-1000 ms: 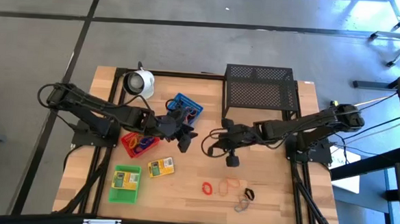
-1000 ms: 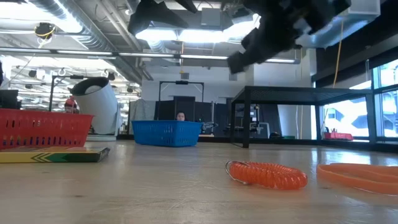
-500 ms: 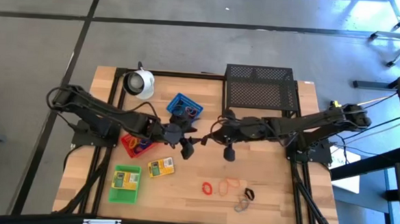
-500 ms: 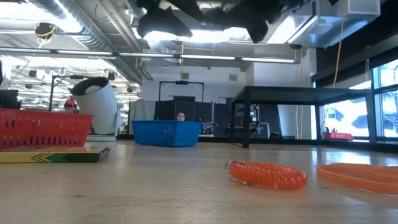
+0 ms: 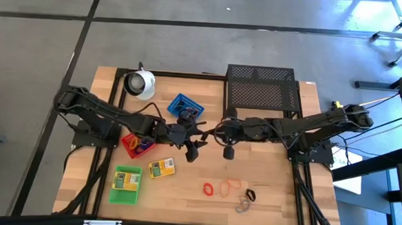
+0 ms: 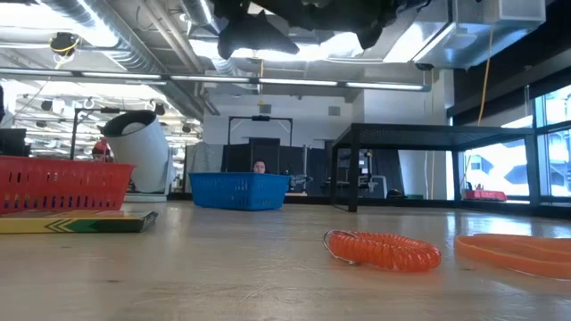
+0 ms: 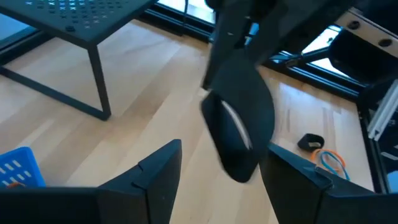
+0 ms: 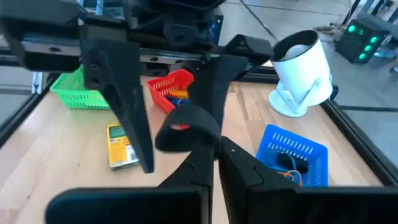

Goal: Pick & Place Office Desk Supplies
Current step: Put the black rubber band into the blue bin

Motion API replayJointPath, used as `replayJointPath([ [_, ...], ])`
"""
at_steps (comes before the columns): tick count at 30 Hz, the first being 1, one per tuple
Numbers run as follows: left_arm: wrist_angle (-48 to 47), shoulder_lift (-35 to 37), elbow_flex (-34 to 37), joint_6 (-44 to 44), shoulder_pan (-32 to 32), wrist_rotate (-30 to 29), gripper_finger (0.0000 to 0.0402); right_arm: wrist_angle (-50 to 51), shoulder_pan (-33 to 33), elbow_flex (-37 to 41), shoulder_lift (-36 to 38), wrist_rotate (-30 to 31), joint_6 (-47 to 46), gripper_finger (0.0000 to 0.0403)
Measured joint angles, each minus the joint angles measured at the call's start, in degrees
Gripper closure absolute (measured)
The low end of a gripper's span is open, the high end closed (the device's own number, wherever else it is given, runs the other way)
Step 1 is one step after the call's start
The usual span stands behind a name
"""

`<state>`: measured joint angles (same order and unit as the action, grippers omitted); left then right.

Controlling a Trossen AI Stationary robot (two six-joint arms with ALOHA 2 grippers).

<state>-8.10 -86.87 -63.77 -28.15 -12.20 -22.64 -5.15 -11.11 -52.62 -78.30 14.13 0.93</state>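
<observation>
Mid-task, the shut right tool (image 5: 218, 133) offers a black loop (image 8: 186, 124) to the part-open, empty left tool (image 5: 201, 134) facing it, while several loops (image 5: 230, 190) below them await sorting on the tabletop (image 5: 272, 192).

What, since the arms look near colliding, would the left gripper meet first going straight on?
Most likely the black loop held in the right gripper's shut jaws, straight ahead between the left gripper's open jaws; depth is unclear.

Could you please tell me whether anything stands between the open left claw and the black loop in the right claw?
Nothing visible does. The small black loop is pinched in the shut right claw above the wooden table, directly between the spread fingers of the left claw.
</observation>
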Motion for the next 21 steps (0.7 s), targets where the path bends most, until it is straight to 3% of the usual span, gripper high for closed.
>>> replayJointPath([
  [5, 1.1, 0.0, 0.0, 0.2, 1.2, 0.7, 0.0193, 0.0, 0.0, 0.0, 0.0, 1.9, 3.3, 0.0387],
  [11, 2.9, 0.0, 0.0, 0.5, 2.8, 6.3, 0.0193, 0.1, 0.0, 0.0, 0.0, 4.5, 7.3, 0.0387],
  [21, 3.7, 0.0, 0.0, 0.4, 6.0, 6.3, 0.0219, 2.9, 0.0, 0.0, 0.0, 5.0, 7.2, 0.0387],
])
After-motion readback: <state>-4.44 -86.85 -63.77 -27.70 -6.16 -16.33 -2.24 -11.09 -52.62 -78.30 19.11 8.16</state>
